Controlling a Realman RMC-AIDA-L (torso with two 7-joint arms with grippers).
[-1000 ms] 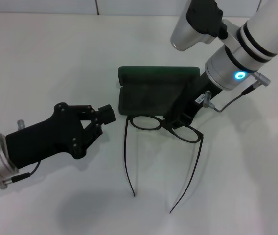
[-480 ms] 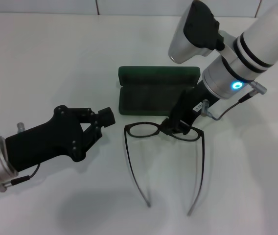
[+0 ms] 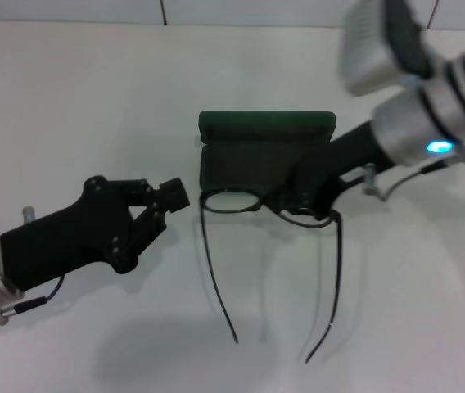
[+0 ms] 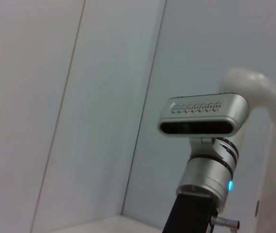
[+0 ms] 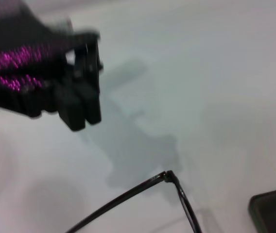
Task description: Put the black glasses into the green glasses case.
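The green glasses case (image 3: 253,164) lies open on the white table, its lid (image 3: 265,124) standing up at the back. My right gripper (image 3: 302,201) is shut on the black glasses (image 3: 229,201) near the bridge and holds them just in front of the case's front edge, with the temple arms trailing toward the table's front. The right wrist view shows one hinge and temple of the glasses (image 5: 169,177) and a corner of the case (image 5: 274,213). My left gripper (image 3: 173,195) is shut and empty, to the left of the glasses; it also shows in the right wrist view (image 5: 84,97).
The table is bare white around the case. A tiled wall runs along the far edge. The left wrist view shows only the wall and my right arm's wrist camera (image 4: 203,121).
My right gripper has carried the glasses back toward the case's front edge and turned them, so the temples now point more straight forward. The left gripper has barely moved.
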